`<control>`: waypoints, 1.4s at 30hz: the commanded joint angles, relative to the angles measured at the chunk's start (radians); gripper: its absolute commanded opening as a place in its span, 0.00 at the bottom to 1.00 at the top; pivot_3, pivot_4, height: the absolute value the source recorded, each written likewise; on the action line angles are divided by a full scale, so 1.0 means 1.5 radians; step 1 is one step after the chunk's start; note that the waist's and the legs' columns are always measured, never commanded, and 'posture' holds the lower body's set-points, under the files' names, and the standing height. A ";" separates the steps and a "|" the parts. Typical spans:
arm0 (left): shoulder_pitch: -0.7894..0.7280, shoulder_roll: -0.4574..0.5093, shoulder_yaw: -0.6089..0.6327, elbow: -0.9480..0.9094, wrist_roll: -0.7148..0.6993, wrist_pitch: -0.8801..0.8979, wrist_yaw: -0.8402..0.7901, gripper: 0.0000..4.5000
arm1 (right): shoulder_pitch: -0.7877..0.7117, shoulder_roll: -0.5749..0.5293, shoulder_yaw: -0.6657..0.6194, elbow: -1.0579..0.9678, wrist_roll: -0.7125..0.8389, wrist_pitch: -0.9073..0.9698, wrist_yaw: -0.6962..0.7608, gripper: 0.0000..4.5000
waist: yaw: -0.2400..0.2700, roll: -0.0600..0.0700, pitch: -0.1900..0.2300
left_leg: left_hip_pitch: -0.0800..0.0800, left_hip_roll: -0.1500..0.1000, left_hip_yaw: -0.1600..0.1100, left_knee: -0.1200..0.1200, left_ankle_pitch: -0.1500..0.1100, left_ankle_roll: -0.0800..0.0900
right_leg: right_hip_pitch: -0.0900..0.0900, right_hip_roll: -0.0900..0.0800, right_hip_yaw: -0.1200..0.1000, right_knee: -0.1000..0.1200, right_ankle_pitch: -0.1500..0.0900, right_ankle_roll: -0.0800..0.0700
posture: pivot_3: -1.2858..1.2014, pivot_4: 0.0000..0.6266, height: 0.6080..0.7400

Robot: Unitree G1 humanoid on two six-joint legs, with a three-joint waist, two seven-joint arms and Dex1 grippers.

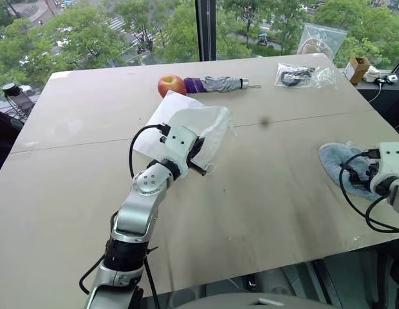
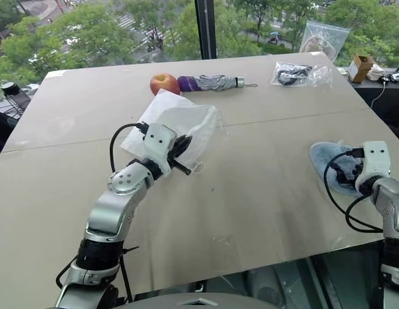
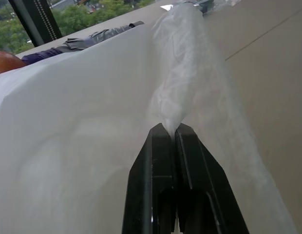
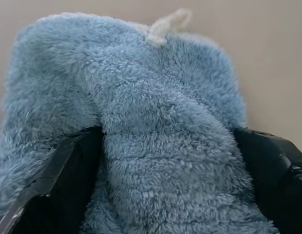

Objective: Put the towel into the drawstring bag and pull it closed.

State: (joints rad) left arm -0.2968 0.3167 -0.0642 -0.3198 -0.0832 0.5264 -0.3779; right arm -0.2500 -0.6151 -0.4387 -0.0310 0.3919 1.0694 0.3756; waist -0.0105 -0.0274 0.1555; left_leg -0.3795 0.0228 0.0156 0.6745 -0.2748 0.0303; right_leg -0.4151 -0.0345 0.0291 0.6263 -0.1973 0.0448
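The drawstring bag [image 1: 186, 122], thin white fabric, lies mid-table with its near edge lifted off the surface. My left gripper [image 3: 171, 129] is shut on that edge, pinching a gathered fold of the fabric; a white cord loop [image 1: 211, 169] hangs below it. The towel [image 1: 334, 159], light blue and fluffy, lies at the table's right side. My right gripper [image 4: 170, 170] is open and pressed down on the towel, one black finger [image 4: 68, 175] on either side of a raised fold. A pale hanging loop [image 4: 165, 24] sticks out at the towel's far edge.
At the back of the table lie a red apple [image 1: 172, 84], a folded purple and grey umbrella [image 1: 219, 84] and a clear zip bag with black cables [image 1: 304, 76]. A larger clear bag [image 1: 320, 40] and a small cardboard box [image 1: 357, 67] stand at the far right corner.
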 commanded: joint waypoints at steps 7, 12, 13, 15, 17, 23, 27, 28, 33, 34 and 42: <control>-0.052 -0.011 0.057 -0.068 -0.137 0.097 -0.049 0.00 | 0.048 0.017 0.079 -0.071 0.066 0.072 0.079 0.46 | -0.007 -0.003 -0.002 | 0.000 0.001 -0.002 -0.002 0.000 0.000 | 0.000 0.002 -0.002 0.000 0.001 0.002 | 0.52 0.24 1.00; -0.050 0.004 0.045 -0.074 -0.164 0.112 -0.065 0.00 | 0.057 0.010 0.099 -0.080 0.053 0.044 0.086 0.01 | -0.007 -0.003 -0.002 | 0.001 0.001 -0.001 -0.002 0.000 0.000 | 0.000 0.002 -0.001 0.000 0.000 0.001 | 0.52 0.24 1.00; -0.050 0.006 0.042 -0.072 -0.167 0.111 -0.069 0.00 | 0.054 0.011 0.101 -0.081 0.050 0.030 0.087 0.00 | -0.007 -0.003 -0.002 | 0.001 0.001 -0.001 -0.002 0.000 0.000 | 0.000 0.002 -0.001 0.000 -0.001 0.001 | 0.52 0.24 1.00; -0.052 0.010 0.040 -0.070 -0.180 0.116 -0.079 0.00 | 0.041 0.018 0.096 -0.090 0.057 -0.008 0.101 0.00 | -0.008 -0.003 -0.002 | 0.001 0.002 -0.001 -0.002 0.000 0.000 | 0.000 0.002 -0.001 0.000 -0.001 0.001 | 0.52 0.24 1.00; -0.054 0.020 0.033 -0.067 -0.185 0.114 -0.096 0.00 | 0.024 0.035 0.080 -0.128 0.107 -0.022 0.137 0.00 | -0.012 -0.002 -0.001 | 0.001 0.002 -0.001 -0.002 0.000 0.000 | 0.000 0.003 -0.001 0.000 -0.001 0.001 | 0.52 0.24 1.00; -0.068 0.038 -0.007 -0.037 -0.183 0.103 -0.138 0.00 | -0.067 0.104 0.063 -0.286 0.300 0.035 0.146 0.00 | -0.018 0.005 0.003 | -0.001 0.001 -0.001 -0.002 0.000 0.000 | -0.003 0.002 0.001 0.001 0.001 0.004 | 0.52 0.24 1.00; -0.093 0.039 -0.033 -0.005 -0.163 0.088 -0.147 0.00 | -0.133 0.141 0.079 -0.337 0.375 0.054 0.082 0.00 | -0.005 0.005 0.003 | -0.003 0.000 -0.002 -0.002 0.000 0.000 | -0.003 0.001 -0.002 0.000 0.001 0.003 | 0.52 0.24 1.00; -0.096 0.038 -0.038 0.000 -0.159 0.081 -0.149 0.00 | -0.137 0.141 0.092 -0.348 0.383 0.058 0.076 0.00 | -0.001 0.005 0.003 | -0.003 0.000 -0.002 -0.002 0.000 0.000 | -0.004 0.001 -0.002 -0.001 0.001 0.003 | 0.52 0.24 1.00; -0.107 0.027 -0.040 0.015 -0.160 0.070 -0.145 0.00 | -0.103 0.054 0.204 -0.378 0.306 0.035 0.095 0.00 | 0.001 0.005 0.003 | -0.012 -0.001 -0.002 -0.001 0.000 0.000 | -0.011 -0.001 -0.002 -0.001 0.001 0.003 | 0.52 0.24 1.00; -0.108 0.026 -0.040 0.017 -0.159 0.067 -0.144 0.00 | -0.094 0.031 0.227 -0.378 0.288 0.030 0.099 0.00 | 0.001 0.005 0.003 | -0.012 -0.001 -0.002 -0.001 0.000 0.000 | -0.011 -0.001 -0.002 -0.001 0.001 0.003 | 0.52 0.24 1.00; -0.097 0.020 -0.051 -0.001 -0.169 0.054 -0.161 0.00 | -0.092 0.015 0.315 -0.328 0.209 0.033 0.060 0.00 | -0.003 0.004 0.003 | -0.011 -0.001 -0.002 0.000 0.000 0.000 | -0.011 0.000 -0.002 0.000 0.001 0.003 | 0.52 0.24 1.00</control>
State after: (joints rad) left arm -0.4426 0.3447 -0.1358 -0.2821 -0.3235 0.6326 -0.6012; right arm -0.3610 -0.6025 0.0470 -0.5146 0.7046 1.1126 0.4805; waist -0.0151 -0.0208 0.1603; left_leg -0.3957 0.0220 0.0123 0.6738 -0.2747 0.0302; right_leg -0.4314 -0.0345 0.0261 0.6274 -0.1954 0.0495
